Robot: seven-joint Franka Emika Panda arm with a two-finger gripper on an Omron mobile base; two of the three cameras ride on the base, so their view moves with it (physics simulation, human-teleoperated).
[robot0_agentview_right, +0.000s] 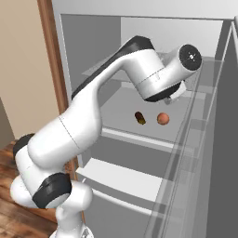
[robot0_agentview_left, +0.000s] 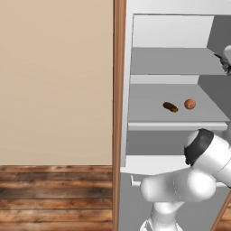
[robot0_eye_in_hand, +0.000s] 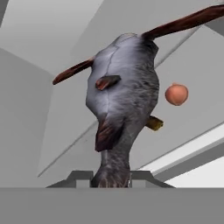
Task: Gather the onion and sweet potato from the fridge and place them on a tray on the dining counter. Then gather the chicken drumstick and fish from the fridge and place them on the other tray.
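My gripper [robot0_eye_in_hand: 111, 177] is shut on the fish [robot0_eye_in_hand: 122, 100], a grey body with reddish-brown fins that hangs in front of the hand camera. In the left base view the fish [robot0_agentview_left: 225, 61] shows at the right edge, above the middle shelf. The onion [robot0_agentview_left: 190, 103] [robot0_agentview_right: 162, 118] [robot0_eye_in_hand: 176, 94] and the sweet potato [robot0_agentview_left: 170, 106] [robot0_agentview_right: 139, 117] lie side by side on the middle shelf of the open fridge [robot0_agentview_left: 149, 115], apart from each other and below the hand. The chicken drumstick, trays and dining counter are out of view.
The fridge's wood-brown frame [robot0_agentview_left: 119, 90] stands left of the shelves, next to a beige wall [robot0_agentview_left: 54, 81] and a wooden floor [robot0_agentview_left: 54, 198]. The open fridge door [robot0_agentview_right: 218, 139] runs along the right side. A white lower shelf [robot0_agentview_right: 125, 179] sits beneath.
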